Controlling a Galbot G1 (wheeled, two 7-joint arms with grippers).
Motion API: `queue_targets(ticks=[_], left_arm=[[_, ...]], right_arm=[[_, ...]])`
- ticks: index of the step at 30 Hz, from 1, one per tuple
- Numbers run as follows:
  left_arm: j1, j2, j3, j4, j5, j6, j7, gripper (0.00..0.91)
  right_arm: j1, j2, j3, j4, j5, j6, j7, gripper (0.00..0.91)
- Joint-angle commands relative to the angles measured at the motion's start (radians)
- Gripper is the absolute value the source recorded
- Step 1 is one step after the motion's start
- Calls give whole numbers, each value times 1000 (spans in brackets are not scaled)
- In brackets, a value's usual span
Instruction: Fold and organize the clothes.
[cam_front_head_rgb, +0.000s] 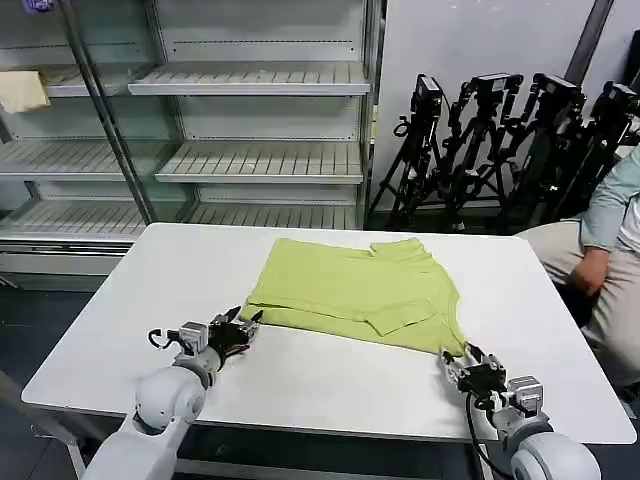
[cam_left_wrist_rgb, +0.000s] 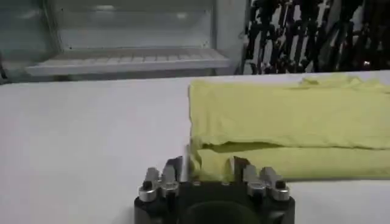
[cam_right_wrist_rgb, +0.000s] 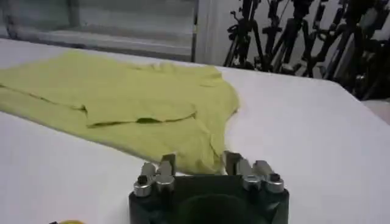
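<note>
White table (cam_front_head_rgb: 330, 380) bearing folded lime T-shirt (cam_front_head_rgb: 350, 290), empty shelving (cam_front_head_rgb: 250, 160) and tripods (cam_front_head_rgb: 500, 140) behind, left end effector (cam_front_head_rgb: 243, 331) and right end effector (cam_front_head_rgb: 466, 368) both released.

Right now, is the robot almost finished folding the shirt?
Partly. The lime-green cotton T-shirt already lies folded over itself on the white table. Both hands sit open at its near edge, the left hand and the right hand, holding nothing. More folds and tidying away look left.
</note>
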Motion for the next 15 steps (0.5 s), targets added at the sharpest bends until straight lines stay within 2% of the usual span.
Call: queue_targets(ticks=[1, 15], left_arm=[[0, 1, 15, 36, 11, 4, 5, 10], [182, 19, -39, -181, 73, 4, 62, 0]], right_arm=[[-11, 0, 5, -25, 41, -4, 16, 0], [-149, -21, 32, 104, 34, 3, -26, 0]])
